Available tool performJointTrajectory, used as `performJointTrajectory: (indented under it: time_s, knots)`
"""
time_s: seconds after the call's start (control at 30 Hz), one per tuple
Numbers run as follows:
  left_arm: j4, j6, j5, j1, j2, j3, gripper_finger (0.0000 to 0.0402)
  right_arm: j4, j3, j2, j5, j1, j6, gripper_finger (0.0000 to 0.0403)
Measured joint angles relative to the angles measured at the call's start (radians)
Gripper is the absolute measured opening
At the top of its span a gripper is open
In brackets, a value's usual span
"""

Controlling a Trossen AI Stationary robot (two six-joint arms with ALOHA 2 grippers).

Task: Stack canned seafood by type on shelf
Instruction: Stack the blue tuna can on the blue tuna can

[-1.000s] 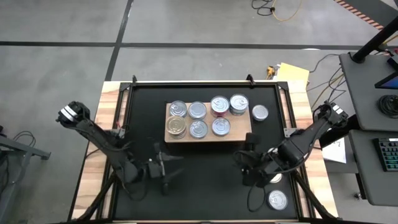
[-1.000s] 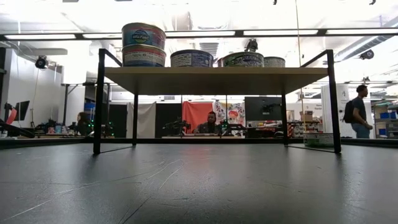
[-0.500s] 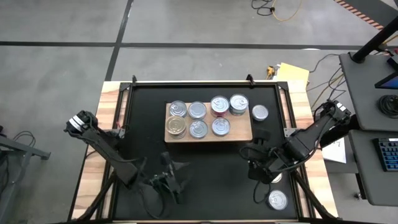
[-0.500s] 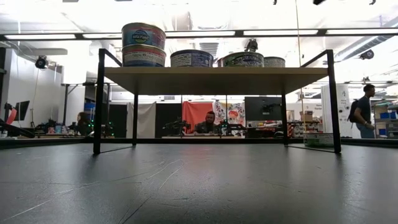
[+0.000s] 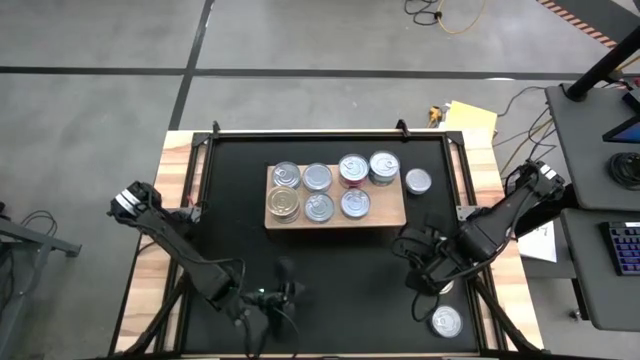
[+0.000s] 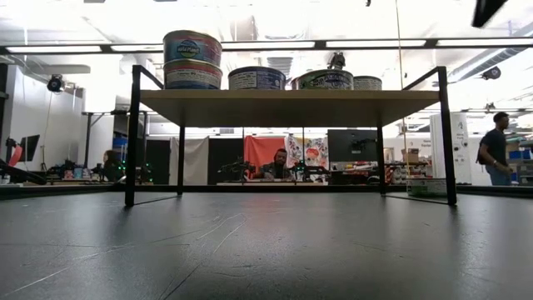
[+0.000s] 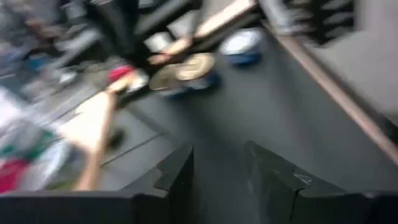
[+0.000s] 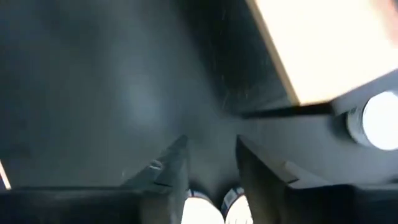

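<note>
Both grippers hang over the black mat (image 5: 230, 200) on the near side of the shelf (image 5: 393, 215), neither one holding anything. Left gripper (image 5: 281, 296) sits low near the mat's front edge, its two dark fingers (image 7: 177, 174) standing a narrow gap apart with only bare mat between them. Right gripper (image 5: 412, 243) is just off the shelf's front right corner, and its fingers (image 8: 171, 165) likewise show a slim empty gap over the mat. On the light-wood shelf the canned seafood stands in two rows seen from above: a silver tin (image 5: 286, 175), another silver one (image 5: 317, 177), a tin with a reddish side (image 5: 352, 168) and a further tin (image 5: 384, 165) along the back, then a gold-lidded tin (image 5: 284, 203) and two silver ones (image 5: 319, 207) (image 5: 355, 203) along the front. From table height, the leftmost place carries two tins, one on the other (image 6: 192, 58). One loose tin (image 5: 418, 181) rests on the mat just beside the shelf's right end. Another tin (image 5: 446, 321) lies near the table's front right corner, well apart from the shelf. A person (image 6: 498, 150) stands in the room beyond.
</note>
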Motion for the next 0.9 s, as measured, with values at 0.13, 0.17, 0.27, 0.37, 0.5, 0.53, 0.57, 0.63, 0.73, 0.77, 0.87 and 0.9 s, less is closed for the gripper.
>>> performJointTrajectory:
  time_s: [0.13, 0.17, 0.27, 0.37, 0.5, 0.53, 0.57, 0.63, 0.73, 0.77, 0.87, 0.9]
  knots:
    - [-0.047, 0.040, 0.047, 0.012, -0.051, -0.032, 0.0095, 0.000, -0.045, -0.001, -0.071, 0.002, 0.032, 0.0059]
    - [-0.055, 0.049, 0.051, 0.015, -0.069, -0.038, 0.0089, 0.000, -0.059, -0.001, -0.092, 0.002, 0.052, 0.0043]
    - [-0.066, 0.058, 0.068, 0.014, -0.132, -0.066, 0.0073, -0.001, -0.104, -0.001, -0.143, 0.002, 0.102, 0.0015]
    - [-0.050, 0.058, 0.072, 0.013, -0.192, -0.097, 0.0060, 0.000, -0.145, -0.001, -0.186, 0.007, 0.147, 0.0013]
    - [0.052, 0.055, 0.047, 0.017, -0.256, -0.137, 0.0049, 0.002, -0.199, -0.001, -0.216, 0.019, 0.192, 0.0012]
    - [0.065, 0.055, 0.022, 0.016, -0.268, -0.142, 0.0048, 0.002, -0.210, -0.001, -0.226, 0.021, 0.204, 0.0012]
    - [0.067, 0.054, -0.012, 0.016, -0.278, -0.144, 0.0047, 0.002, -0.223, -0.001, -0.237, 0.023, 0.217, 0.0012]
    - [0.065, 0.037, -0.085, 0.016, -0.292, -0.147, 0.0046, 0.002, -0.245, -0.002, -0.263, 0.027, 0.252, 0.0012]
    - [0.059, 0.026, -0.186, 0.016, -0.295, -0.148, 0.0045, -0.004, -0.277, -0.002, -0.324, 0.028, 0.310, 0.0012]
    - [0.057, 0.024, -0.223, 0.016, -0.294, -0.149, 0.0045, -0.009, -0.286, -0.002, -0.341, 0.028, 0.324, 0.0012]
    - [0.059, 0.014, -0.322, 0.016, -0.283, -0.149, 0.0045, -0.012, -0.312, -0.002, -0.369, 0.028, 0.337, 0.0013]
    - [0.058, 0.013, -0.353, 0.016, -0.277, -0.149, 0.0045, -0.013, -0.319, -0.002, -0.370, 0.028, 0.337, 0.0013]
